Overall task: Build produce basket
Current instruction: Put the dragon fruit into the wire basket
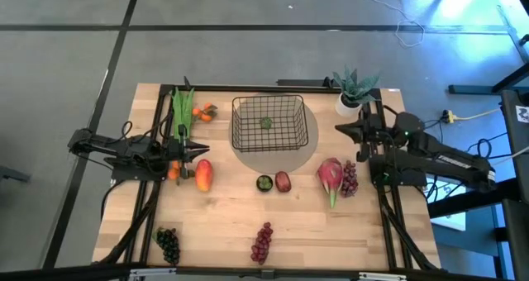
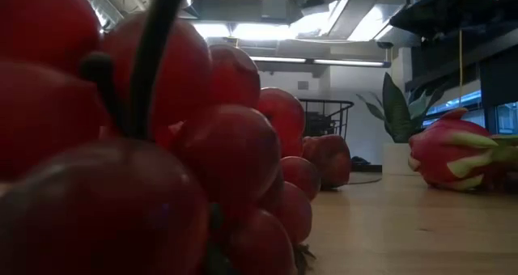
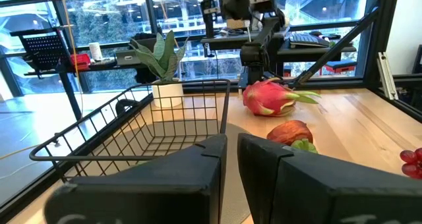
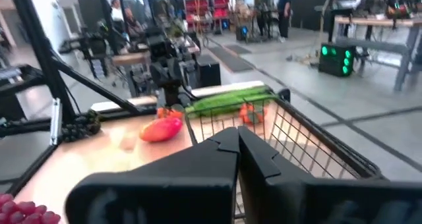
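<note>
The black wire basket stands on a round grey mat with one small green fruit inside. My left gripper is shut and empty, left of the basket, above the mango. My right gripper is shut and empty, right of the basket. On the table lie a green leafy stalk, oranges, a green round fruit, a red round fruit, a dragon fruit, red grapes, another red bunch and dark grapes.
A spiky green plant in a white pot stands at the far right corner, just behind my right gripper. The round grey mat lies under the basket. Black frame rails run along the table's left and right sides. Dark grapes and a red grape bunch lie between the fruit row and the near edge.
</note>
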Action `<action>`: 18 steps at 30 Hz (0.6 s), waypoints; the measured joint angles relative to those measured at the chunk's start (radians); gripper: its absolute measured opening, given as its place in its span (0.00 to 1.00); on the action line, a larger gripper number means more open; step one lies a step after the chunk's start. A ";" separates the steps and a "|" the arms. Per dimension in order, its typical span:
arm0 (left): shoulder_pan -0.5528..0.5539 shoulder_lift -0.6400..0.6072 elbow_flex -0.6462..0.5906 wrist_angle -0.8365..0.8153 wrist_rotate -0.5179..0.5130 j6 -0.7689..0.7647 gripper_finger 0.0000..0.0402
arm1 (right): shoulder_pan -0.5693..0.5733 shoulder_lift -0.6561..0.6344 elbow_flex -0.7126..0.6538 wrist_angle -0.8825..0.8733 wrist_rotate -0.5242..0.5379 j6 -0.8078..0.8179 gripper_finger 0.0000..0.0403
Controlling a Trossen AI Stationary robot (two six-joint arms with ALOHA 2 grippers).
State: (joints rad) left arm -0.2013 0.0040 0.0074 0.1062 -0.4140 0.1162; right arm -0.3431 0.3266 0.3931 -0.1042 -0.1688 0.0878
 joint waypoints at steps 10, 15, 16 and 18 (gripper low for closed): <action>0.000 0.003 0.135 0.024 -0.133 0.070 0.07 | 0.000 0.219 0.242 -0.171 0.096 -0.060 0.00; 0.000 0.056 0.309 -0.164 -0.154 0.069 0.07 | 0.000 0.325 0.383 -0.325 0.100 -0.093 0.00; 0.000 0.076 0.345 -0.207 -0.168 0.064 0.07 | 0.000 0.349 0.413 -0.355 0.100 -0.092 0.00; 0.000 0.126 0.420 -0.288 -0.191 0.027 0.07 | 0.000 0.398 0.472 -0.421 0.100 -0.092 0.00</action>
State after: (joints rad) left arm -0.2012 0.1301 0.4272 -0.1814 -0.6054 0.1435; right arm -0.3428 0.7245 0.8647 -0.5255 -0.0692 -0.0045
